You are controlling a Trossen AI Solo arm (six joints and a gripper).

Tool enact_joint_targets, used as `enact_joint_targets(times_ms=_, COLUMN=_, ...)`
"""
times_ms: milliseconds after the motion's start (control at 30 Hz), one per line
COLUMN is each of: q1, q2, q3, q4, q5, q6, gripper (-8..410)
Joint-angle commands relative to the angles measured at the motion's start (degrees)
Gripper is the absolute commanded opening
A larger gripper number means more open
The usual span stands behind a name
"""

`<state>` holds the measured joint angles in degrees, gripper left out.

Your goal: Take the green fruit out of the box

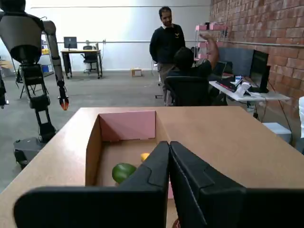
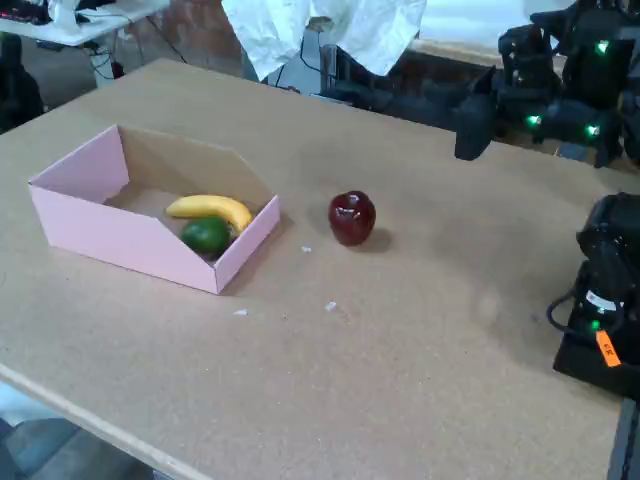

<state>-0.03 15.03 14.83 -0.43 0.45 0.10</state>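
Two fruits, the green fruit (image 2: 207,236) touching a banana (image 2: 211,209), lay inside the box (image 2: 120,240) on the table (image 2: 400,330), an apple (image 2: 352,217) outside; the claw (image 1: 169,183) hung closed, empty.

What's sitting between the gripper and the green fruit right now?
In the fixed view, the red apple stands on the table between the gripper and the box holding the green fruit; the box's side wall also intervenes.
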Motion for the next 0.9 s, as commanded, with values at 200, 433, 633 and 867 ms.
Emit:
enact_joint_targets(times_ms=200, q1=0.0, q2=-0.02, q3=0.04, q4=0.2, q5=-0.02, q6=-0.13, gripper=0)
enact_joint_targets(times_ms=433, q1=0.0, q2=-0.02, q3=0.04, q4=0.17, q5=-0.02, q6=-0.13, gripper=0)
enact_joint_targets(times_ms=633, q1=0.0, q2=-0.02, q3=0.04, q4=0.17, q5=-0.02, q6=-0.11, gripper=0)
enact_joint_targets(times_ms=867, q1=0.0, q2=0.2, q3=1.03, q4=0.0, q5=0.02, q6=-0.09, gripper=0)
